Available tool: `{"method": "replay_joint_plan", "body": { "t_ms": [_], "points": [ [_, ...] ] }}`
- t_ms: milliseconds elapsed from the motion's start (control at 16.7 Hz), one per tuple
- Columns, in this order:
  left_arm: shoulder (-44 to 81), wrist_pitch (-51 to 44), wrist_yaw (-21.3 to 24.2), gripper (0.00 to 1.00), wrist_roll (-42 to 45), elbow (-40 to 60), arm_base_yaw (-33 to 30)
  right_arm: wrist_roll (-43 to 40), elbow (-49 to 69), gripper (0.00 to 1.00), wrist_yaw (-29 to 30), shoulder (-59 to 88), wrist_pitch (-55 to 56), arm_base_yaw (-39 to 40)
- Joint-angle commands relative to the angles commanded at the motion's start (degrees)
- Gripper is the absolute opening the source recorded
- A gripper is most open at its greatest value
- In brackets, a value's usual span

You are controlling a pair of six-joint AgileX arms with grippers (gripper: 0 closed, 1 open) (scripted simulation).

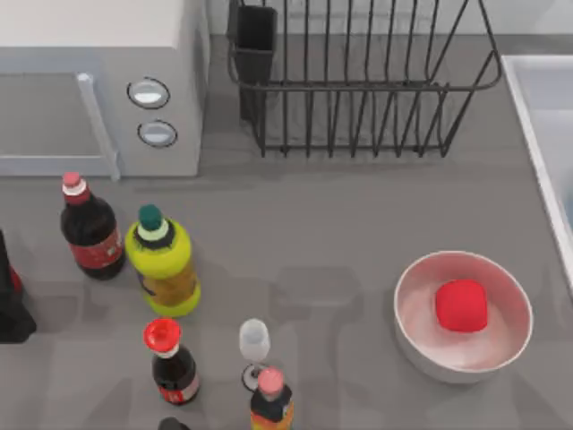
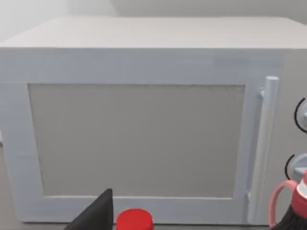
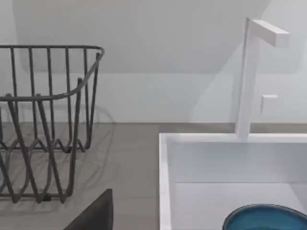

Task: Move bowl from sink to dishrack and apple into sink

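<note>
The teal-blue bowl [image 3: 266, 218] lies inside the white sink [image 3: 165, 182]; just its rim shows in the right wrist view. In the top view the sink [image 1: 528, 116] runs along the table's right edge. The black wire dishrack [image 1: 358, 86] stands at the back middle with its utensil cup [image 1: 254, 45] at its left corner, and it holds nothing. The red apple [image 1: 461, 305] rests in a white bowl [image 1: 412, 336] at the front right. A dark piece of my right gripper [image 3: 93, 213] shows between the dishrack [image 3: 48, 96] and the sink. My left gripper [image 2: 93, 215] faces the microwave [image 2: 139, 139].
The microwave [image 1: 98, 90] fills the back left. At the front left stand a dark bottle [image 1: 89, 228], a yellow bottle [image 1: 161, 260], a red-capped bottle [image 1: 170, 358], a glass [image 1: 254, 345] and an orange bottle [image 1: 270, 399]. A white faucet [image 3: 247, 76] rises behind the sink.
</note>
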Motion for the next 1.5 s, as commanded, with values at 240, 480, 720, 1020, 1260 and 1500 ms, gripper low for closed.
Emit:
{"method": "replay_joint_plan", "body": {
  "t_ms": [240,480,720,1020,1260,1500],
  "points": [
    [0.00,0.00,0.00,1.00,0.00,0.00,0.00,-0.20,1.44,1.00,0.00,1.56,-0.77,-0.22],
    [0.00,0.00,0.00,1.00,0.00,0.00,0.00,-1.49,10.34,1.00,-0.01,11.28,-5.51,-1.59],
    [0.00,0.00,0.00,1.00,0.00,0.00,0.00,-3.74,25.63,1.00,-0.09,28.00,-13.61,-4.00],
    [0.00,0.00,0.00,1.00,0.00,0.00,0.00,-7.58,50.40,1.00,-0.39,55.13,-26.88,-8.09],
    [0.00,0.00,0.00,1.00,0.00,0.00,0.00,-10.98,72.20,1.00,-0.69,78.99,-38.64,-11.73],
    [0.00,0.00,0.00,1.00,0.00,0.00,0.00,-14.26,93.62,1.00,-0.91,102.40,-50.11,-15.25]
  ]
}}
